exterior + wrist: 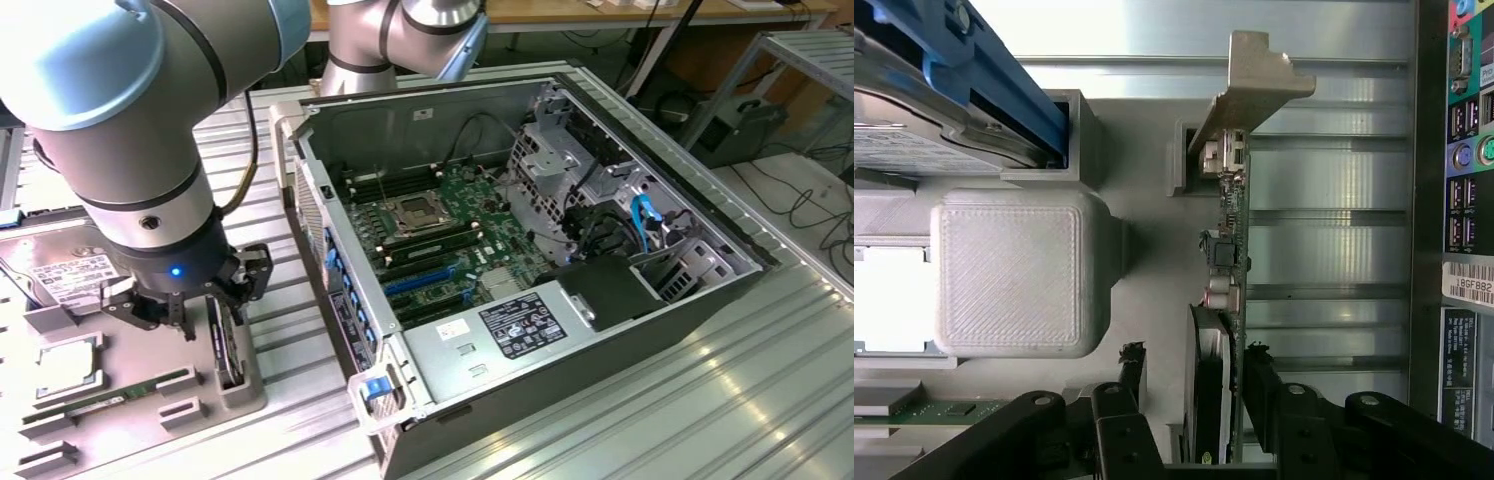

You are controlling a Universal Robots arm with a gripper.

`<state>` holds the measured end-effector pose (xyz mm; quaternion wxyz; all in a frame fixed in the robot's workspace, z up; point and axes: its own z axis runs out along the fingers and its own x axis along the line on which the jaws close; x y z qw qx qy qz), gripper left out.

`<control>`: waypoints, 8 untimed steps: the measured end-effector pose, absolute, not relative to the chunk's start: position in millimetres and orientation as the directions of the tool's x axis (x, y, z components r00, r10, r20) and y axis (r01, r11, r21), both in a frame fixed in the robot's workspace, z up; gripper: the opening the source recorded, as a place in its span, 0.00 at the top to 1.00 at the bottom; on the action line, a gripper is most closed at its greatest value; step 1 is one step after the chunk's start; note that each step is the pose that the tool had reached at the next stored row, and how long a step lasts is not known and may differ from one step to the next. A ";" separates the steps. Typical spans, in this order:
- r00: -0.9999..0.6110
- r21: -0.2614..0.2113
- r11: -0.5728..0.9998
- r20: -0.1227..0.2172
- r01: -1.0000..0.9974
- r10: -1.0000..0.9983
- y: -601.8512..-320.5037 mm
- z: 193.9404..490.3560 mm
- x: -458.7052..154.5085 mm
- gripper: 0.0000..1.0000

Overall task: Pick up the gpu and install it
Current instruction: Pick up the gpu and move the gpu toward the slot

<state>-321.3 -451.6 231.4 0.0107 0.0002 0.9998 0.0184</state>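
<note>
Gripper (1195, 352) unclenched, jaws loosely astride the upright gpu (1234, 215) in its grey holder (1144, 250).

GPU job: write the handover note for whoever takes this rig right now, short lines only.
Hand: open, straddling the gpu with a finger on each side. A gap shows on one side, so there is no grip yet.
Gpu: standing on edge in a slot of the grey parts holder, with its silver bracket at the end away from the hand. The holder is to the exterior view's left of the open computer case.
Done: hand lined up on the card.
Left: gpu not yet picked up, and not yet installed on the motherboard.
</note>
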 end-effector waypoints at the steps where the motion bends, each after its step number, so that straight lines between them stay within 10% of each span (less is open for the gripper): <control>1: -1.000 0.037 0.999 -0.021 0.000 0.001 -451.6 231.3 -321.3 0.49; 8: -1.000 0.037 0.999 -0.021 0.001 0.002 -459.2 229.9 -319.8 0.57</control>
